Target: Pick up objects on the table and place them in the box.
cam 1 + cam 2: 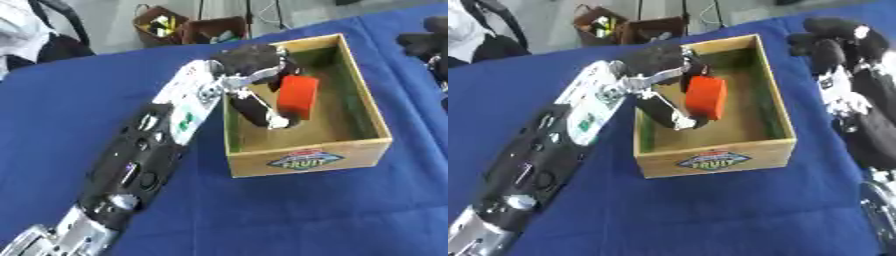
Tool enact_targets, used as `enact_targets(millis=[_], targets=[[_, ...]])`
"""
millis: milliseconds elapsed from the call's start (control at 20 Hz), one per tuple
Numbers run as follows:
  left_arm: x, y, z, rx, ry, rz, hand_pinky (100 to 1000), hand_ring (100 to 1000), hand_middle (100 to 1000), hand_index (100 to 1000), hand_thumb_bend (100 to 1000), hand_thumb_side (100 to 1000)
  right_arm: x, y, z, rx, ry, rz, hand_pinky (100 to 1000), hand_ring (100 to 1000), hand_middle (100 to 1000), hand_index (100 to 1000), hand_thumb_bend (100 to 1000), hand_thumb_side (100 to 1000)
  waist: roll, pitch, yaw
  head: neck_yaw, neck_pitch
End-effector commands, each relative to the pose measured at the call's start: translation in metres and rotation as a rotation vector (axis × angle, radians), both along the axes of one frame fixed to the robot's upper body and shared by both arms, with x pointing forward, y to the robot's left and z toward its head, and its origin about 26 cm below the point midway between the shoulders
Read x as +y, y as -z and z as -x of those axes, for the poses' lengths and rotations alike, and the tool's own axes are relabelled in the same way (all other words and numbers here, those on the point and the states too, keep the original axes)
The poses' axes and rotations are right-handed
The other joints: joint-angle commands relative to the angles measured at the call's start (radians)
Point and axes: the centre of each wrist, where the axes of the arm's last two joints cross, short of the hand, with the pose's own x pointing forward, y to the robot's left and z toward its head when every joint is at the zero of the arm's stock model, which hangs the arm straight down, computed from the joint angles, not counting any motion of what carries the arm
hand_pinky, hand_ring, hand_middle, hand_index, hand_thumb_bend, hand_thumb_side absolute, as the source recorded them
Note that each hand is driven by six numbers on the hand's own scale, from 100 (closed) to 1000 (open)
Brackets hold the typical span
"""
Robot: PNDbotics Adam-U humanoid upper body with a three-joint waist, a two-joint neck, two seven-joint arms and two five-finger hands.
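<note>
Item count:

- Wooden box point(306, 159) with a "FRUIT" label on its front wall: one, standing on the blue-covered worktop point(52, 125).
- Red-orange block point(705, 97): one, inside the box.
- Robot hands: two, the left hand point(258, 82) over the box and the right hand point(837, 42) at the right edge.
- Brown containers point(157, 22) beyond the worktop's far edge: two.

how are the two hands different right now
The left hand reaches over the wooden box, fingers curled round the red block; the right hand holds nothing. The left hand is above the box's inside; the right hand sits beside it, outside. Both are mostly black.
</note>
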Motion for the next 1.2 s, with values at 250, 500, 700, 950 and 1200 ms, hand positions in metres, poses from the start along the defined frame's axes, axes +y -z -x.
enact_targets(millis=[250, 500, 700, 950, 1200], targets=[[0.005, -0.009, 0.001, -0.069, -0.036, 0.032, 700, 786, 762, 1000, 372, 859, 0.002, -0.007, 0.004, -0.029, -0.017, -0.005, 924, 812, 582, 782, 100, 496, -0.015, -0.022, 0.005, -0.002, -0.012], [0.008, -0.011, 0.002, -0.129, -0.051, 0.060, 727, 803, 781, 1000, 425, 892, 0.002, -0.007, 0.004, -0.026, -0.015, -0.007, 925, 812, 582, 781, 100, 496, -0.018, -0.024, 0.007, -0.003, -0.010], [0.015, -0.017, 0.005, -0.160, -0.056, 0.129, 695, 772, 745, 985, 387, 876, 0.001, -0.006, 0.004, -0.024, -0.011, -0.010, 924, 812, 581, 781, 100, 495, -0.021, -0.025, 0.011, -0.005, -0.008], [0.042, -0.035, 0.021, -0.208, -0.080, 0.407, 594, 673, 638, 907, 315, 853, -0.002, -0.004, 0.004, -0.019, 0.006, -0.016, 924, 813, 581, 781, 100, 495, -0.027, -0.031, 0.026, -0.020, 0.001], [0.073, -0.050, 0.049, -0.172, -0.057, 0.740, 496, 585, 553, 843, 196, 861, -0.005, -0.003, 0.004, -0.016, 0.025, -0.024, 924, 813, 582, 781, 100, 495, -0.034, -0.037, 0.047, -0.037, 0.008]])
